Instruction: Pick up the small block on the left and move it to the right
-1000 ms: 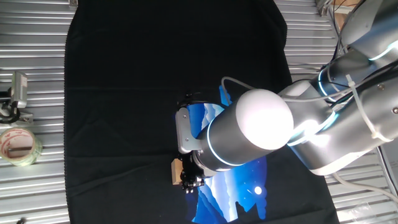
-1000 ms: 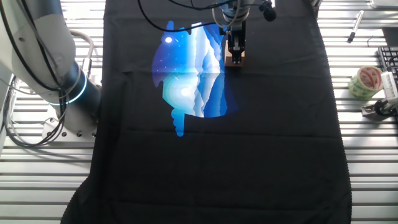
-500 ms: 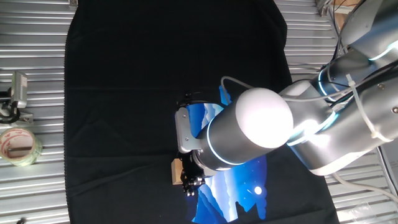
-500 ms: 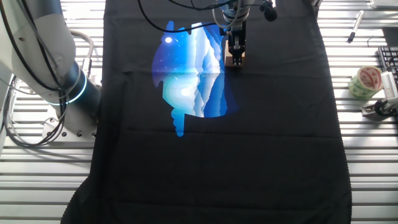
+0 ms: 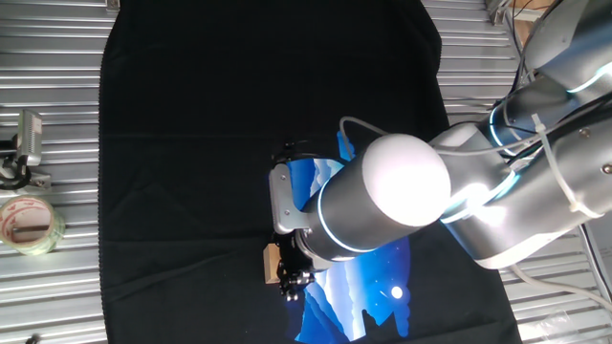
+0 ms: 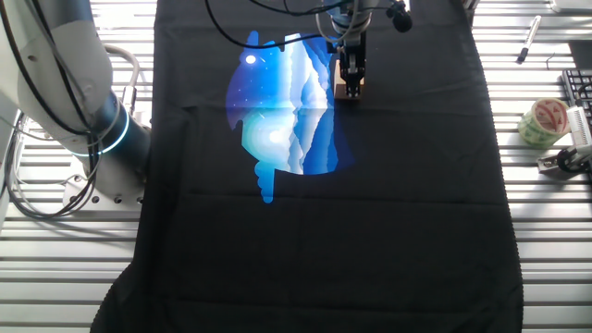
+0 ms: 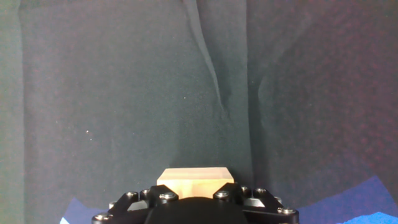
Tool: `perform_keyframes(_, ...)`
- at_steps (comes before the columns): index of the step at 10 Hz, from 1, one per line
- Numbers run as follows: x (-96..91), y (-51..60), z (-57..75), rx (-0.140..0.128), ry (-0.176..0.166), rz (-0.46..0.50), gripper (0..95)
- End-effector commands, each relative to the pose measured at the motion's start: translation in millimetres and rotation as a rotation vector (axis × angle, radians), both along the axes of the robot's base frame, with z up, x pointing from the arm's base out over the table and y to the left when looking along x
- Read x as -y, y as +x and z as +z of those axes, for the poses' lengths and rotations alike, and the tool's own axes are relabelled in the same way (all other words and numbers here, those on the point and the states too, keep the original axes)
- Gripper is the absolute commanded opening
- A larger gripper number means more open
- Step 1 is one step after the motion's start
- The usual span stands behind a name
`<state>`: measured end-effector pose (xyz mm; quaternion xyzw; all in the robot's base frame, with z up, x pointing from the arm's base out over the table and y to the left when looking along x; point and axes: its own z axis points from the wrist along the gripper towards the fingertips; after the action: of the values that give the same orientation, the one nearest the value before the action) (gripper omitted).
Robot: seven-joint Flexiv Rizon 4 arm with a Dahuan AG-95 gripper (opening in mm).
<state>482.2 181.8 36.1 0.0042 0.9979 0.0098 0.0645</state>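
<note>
Gripper (image 6: 351, 85): black two-finger, looks closed on the small light tan wooden cube (image 7: 194, 176), grip not clearly visible | Cube: low centre in hand view, on black cloth (image 6: 370, 213) beside blue print | Risk: shallow grip may slip or cloth wrinkle snag | Writing: none legible; tape roll (image 5: 29, 224) label unreadable

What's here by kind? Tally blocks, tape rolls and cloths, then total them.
block: 1
tape roll: 1
cloth: 1
Total: 3
</note>
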Motion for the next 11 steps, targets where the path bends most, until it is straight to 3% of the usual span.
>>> perform_keyframes(1, 0.9, 1.0, 16.8, -0.028, 0.008, 0.000, 76.0)
perform_keyframes(6, 2.5, -0.1, 55.5, -0.060, 0.016, -0.013, 76.0)
perform_keyframes(8, 4.0, -1.2, 63.4, -0.061, 0.018, -0.011, 76.0)
perform_keyframes(11, 4.3, -1.5, 65.1, -0.058, 0.022, -0.016, 76.0)
